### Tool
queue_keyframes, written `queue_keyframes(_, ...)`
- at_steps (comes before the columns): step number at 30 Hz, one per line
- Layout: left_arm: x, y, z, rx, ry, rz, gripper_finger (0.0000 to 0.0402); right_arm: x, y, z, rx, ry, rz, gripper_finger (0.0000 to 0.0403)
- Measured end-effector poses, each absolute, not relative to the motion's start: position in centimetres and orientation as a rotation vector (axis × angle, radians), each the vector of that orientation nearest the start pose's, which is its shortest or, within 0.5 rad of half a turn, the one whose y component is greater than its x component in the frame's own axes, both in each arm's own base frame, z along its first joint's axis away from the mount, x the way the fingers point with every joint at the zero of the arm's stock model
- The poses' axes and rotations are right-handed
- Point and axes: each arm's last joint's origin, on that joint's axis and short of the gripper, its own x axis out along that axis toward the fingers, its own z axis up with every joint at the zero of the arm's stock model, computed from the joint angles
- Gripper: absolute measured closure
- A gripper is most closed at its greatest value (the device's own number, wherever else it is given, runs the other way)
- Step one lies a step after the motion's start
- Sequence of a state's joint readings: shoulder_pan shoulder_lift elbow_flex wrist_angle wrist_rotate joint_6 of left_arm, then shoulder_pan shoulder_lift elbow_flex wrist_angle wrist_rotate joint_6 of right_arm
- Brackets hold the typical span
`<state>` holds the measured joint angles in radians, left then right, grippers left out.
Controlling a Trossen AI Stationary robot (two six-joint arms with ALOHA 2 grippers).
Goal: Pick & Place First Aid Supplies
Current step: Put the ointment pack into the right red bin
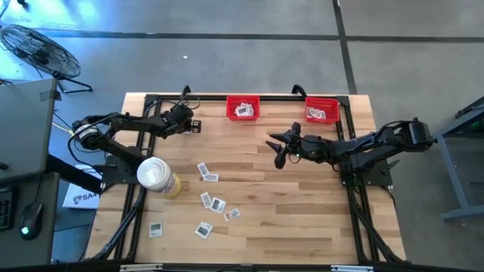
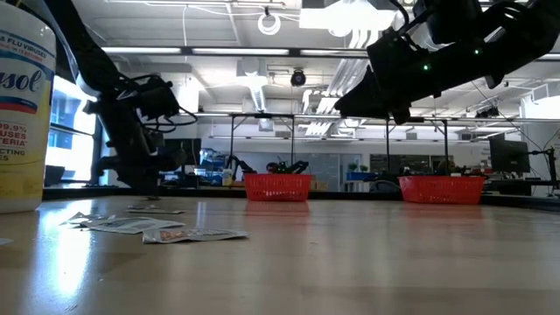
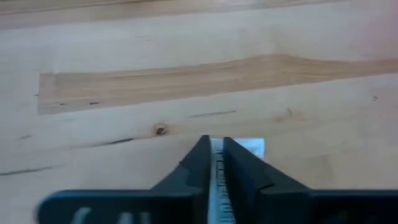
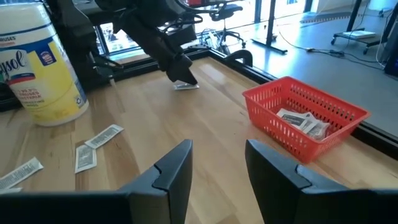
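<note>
Several first aid supplies, small white packets (image 1: 215, 202), lie flat on the wooden table (image 1: 302, 219) near its front left. More packets (image 4: 301, 121) lie in the two red bins (image 1: 243, 107) (image 1: 322, 110) at the far edge. My left gripper (image 1: 190, 125) is at the far left, tipped down and shut on one packet (image 3: 252, 147). My right gripper (image 1: 277, 148) hovers open above the table's middle, with nothing between its fingers (image 4: 177, 165). My left gripper pinches a white packet between its two fingers; a printed strip of it (image 3: 217, 165) shows in the narrow gap. The fingers slant down from the table's left side. The packet's far end (image 4: 186, 86) pokes out past the fingertips, at the table top.
A large white cylinder with a yellow base (image 1: 157, 176) stands left of the loose packets. A black frame (image 1: 344, 98) runs round the table's far and side edges. Bare wood lies between the right gripper and the front edge.
</note>
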<state>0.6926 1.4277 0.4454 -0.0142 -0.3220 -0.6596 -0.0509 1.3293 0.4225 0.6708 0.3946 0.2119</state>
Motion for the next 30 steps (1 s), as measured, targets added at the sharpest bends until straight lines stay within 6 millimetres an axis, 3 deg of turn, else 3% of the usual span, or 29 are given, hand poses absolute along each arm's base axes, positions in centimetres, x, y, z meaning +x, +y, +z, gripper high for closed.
queue_keyframes(3, 16.5, 14.5, 11.4, -0.726, 0.683, 1.243, 0.0395, 24.6, -2.4, 18.2, 0.167, 0.187, -0.466, 0.0261)
queue_keyframes(9, 16.9, 14.9, 11.9, -0.702, 0.672, 1.232, 0.0397, 24.6, -2.3, 18.1, 0.16, 0.201, -0.429, 0.026)
queue_keyframes(16, 20.0, 14.1, 13.9, -0.642, 0.625, 1.101, 0.0401, 24.5, -2.2, 17.7, 0.153, 0.246, -0.427, 0.0257)
queue_keyframes(24, 24.5, 10.3, 16.4, -0.544, 0.439, 0.879, 0.0401, 24.6, -2.2, 17.8, 0.178, 0.236, -0.403, 0.0236)
queue_keyframes(30, 27.0, 6.5, 18.4, -0.416, 0.223, 0.746, 0.0401, 25.1, -2.3, 17.2, 0.352, 0.189, -0.423, 0.0224)
